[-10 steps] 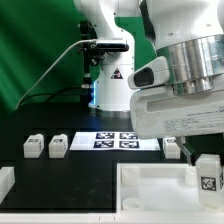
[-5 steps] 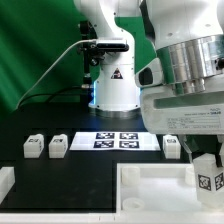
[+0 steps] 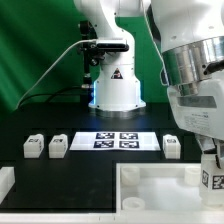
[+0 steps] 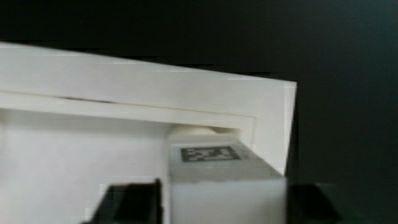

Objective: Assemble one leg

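My gripper (image 3: 211, 168) is shut on a leg (image 3: 213, 181), a small white block with a black-and-white tag, held over the right end of the large white panel (image 3: 150, 187). In the wrist view the leg (image 4: 221, 165) sits between my dark fingers (image 4: 135, 205), its end close to a raised corner socket (image 4: 210, 129) of the panel (image 4: 98, 125). I cannot tell whether leg and socket touch. Three more legs stand on the black table: two at the exterior view's left (image 3: 35, 146) (image 3: 58, 146) and one at the right (image 3: 171, 146).
The marker board (image 3: 115, 140) lies flat behind the panel, in front of the robot base (image 3: 115, 90). A white piece (image 3: 5, 181) sits at the exterior view's left edge. A green backdrop stands behind.
My gripper has moved toward the exterior view's right and turned with the leg, which stays at about the same height at the panel's right end. The three legs on the table have not moved.
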